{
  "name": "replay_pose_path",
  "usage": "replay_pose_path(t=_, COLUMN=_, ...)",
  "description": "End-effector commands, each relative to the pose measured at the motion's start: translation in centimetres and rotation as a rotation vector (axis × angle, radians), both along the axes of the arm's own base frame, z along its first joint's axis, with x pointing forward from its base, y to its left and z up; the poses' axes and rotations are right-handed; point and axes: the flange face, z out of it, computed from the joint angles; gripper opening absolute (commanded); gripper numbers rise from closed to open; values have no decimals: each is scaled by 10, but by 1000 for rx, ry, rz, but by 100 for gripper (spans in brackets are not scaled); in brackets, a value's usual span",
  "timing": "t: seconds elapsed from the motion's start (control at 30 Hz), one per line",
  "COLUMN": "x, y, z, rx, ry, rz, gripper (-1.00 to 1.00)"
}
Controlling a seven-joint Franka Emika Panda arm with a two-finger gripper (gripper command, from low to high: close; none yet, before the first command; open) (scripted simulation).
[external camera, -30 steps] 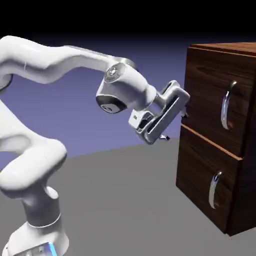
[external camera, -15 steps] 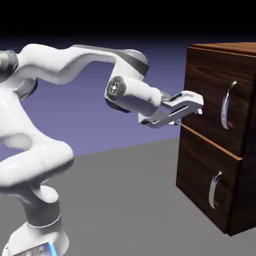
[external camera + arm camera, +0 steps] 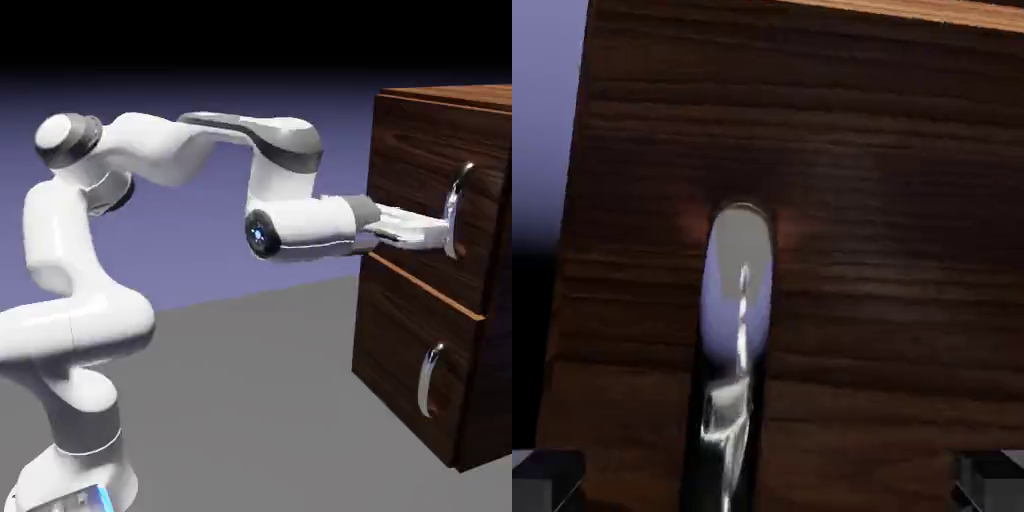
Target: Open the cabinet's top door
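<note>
You have one arm (image 3: pixel 285 225) in the exterior view, and one cabinet (image 3: pixel 415 400) filling the right side of that frame; the cabinet shows two front panels, each with one curved silver handle, so two handles in all. The top door (image 3: pixel 410 165) sits at upper right, above the lower panel (image 3: pixel 400 345); its long handle (image 3: pixel 452 215) runs upright near the frame's right edge, and the lower handle (image 3: pixel 429 380) is at lower right.

Your arm rises from the lower left, bends at the upper left, crosses the upper middle and drops to a wrist lying nearly level, pointed right at the top door's handle. In the hand view you can see two fingertips, one at the lower left and one at the lower right; your gripper (image 3: pixel 768 482) is spread wide, grasping nothing, with the top door's handle running up the lower middle, between the fingertips' sides but nearer the left one.
</note>
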Motion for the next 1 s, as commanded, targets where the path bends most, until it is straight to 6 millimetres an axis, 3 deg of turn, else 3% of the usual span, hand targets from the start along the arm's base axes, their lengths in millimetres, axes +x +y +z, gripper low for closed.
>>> replay_pose_path(t=0.0, x=0, y=0, z=0, rx=0, ry=0, rz=0, gripper=100)
replay_pose_path(t=0.5, x=-30, y=80, z=87, rx=-705, ry=221, rz=229, gripper=100)
replay_pose_path(t=0.97, x=-90, y=114, z=168, rx=-1402, ry=309, rz=390, gripper=100)
